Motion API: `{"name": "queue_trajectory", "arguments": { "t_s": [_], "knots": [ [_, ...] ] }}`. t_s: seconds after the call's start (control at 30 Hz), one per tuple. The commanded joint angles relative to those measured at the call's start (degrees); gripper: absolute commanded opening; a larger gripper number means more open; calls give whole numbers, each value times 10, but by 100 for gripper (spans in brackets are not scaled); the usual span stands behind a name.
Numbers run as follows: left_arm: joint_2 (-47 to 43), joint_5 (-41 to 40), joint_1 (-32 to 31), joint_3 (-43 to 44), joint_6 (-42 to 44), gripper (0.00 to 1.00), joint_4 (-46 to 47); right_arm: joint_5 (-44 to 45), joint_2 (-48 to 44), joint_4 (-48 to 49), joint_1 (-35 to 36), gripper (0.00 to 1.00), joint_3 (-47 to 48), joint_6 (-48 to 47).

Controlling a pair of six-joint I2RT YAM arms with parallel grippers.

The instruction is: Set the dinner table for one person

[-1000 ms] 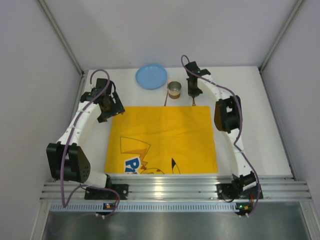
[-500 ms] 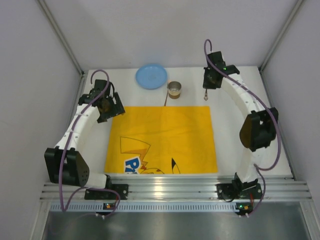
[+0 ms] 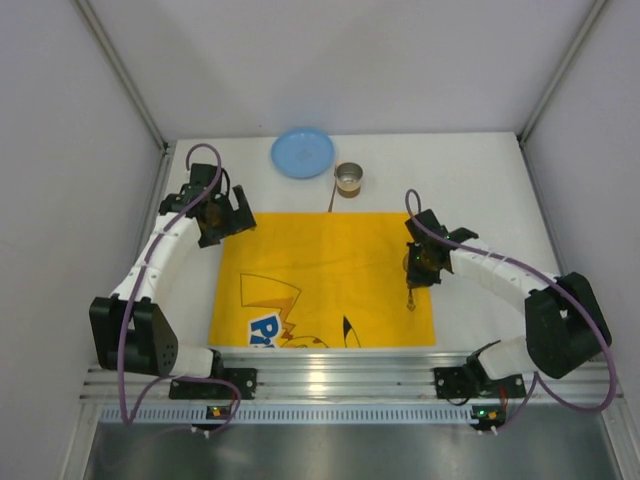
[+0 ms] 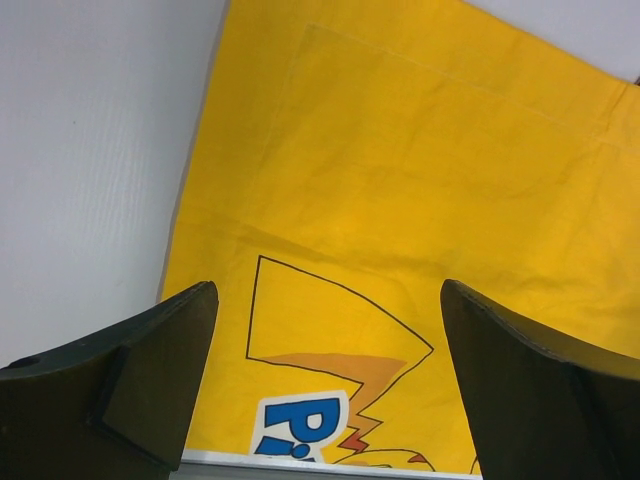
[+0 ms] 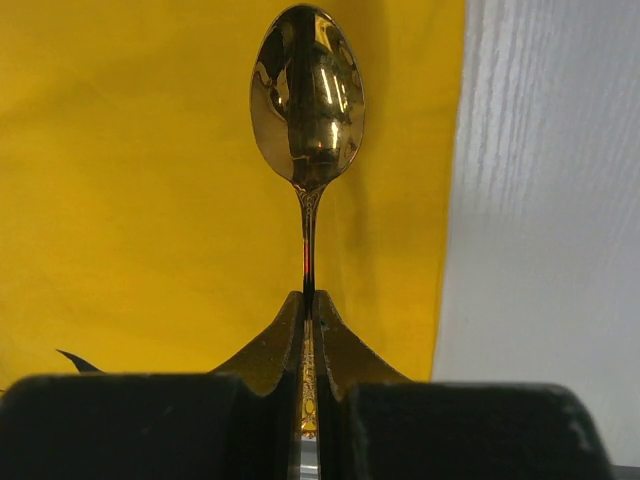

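Right gripper (image 5: 308, 305) clamped on handle of shiny gold metal spoon (image 5: 307, 95), bowl above yellow cartoon-print cloth mat (image 3: 320, 270) near its right edge. Left gripper (image 4: 325, 295) spread wide, empty, over mat's far-left corner. Mat lies on matte white rectangular dinner table (image 3: 480, 190)

The white surface (image 3: 490, 190) carries a yellow cartoon-print cloth mat (image 3: 330, 265), spread flat from its middle to the near edge, just by the ribbed aluminium rail (image 3: 350, 372). At the far edge lies a blue plate (image 3: 303, 152). Near the plate stands a small metal cup (image 3: 349, 180), a little apart from the mat.
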Motion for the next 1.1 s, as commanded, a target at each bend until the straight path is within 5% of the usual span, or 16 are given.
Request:
{"name": "queue_trajectory", "arguments": {
  "t_s": [0.0, 0.47, 0.5, 0.7, 1.07],
  "knots": [
    [-5, 6, -3, 19, 7, 98, 29, 0, -17, 80, 21, 0, 1, 25],
    [61, 31, -22, 88, 12, 99, 77, -26, 40, 79, 38, 2, -21, 8],
    [68, 31, -23, 94, 12, 99, 82, -28, 41, 74, 38, 5, -17, 5],
    [170, 63, -73, 172, 44, 99, 144, -26, 34, 25, 37, 79, 38, -31],
    [466, 42, -170, 461, 111, 97, 142, 12, -24, -83, 2, 86, 136, -78]
  ]
}}
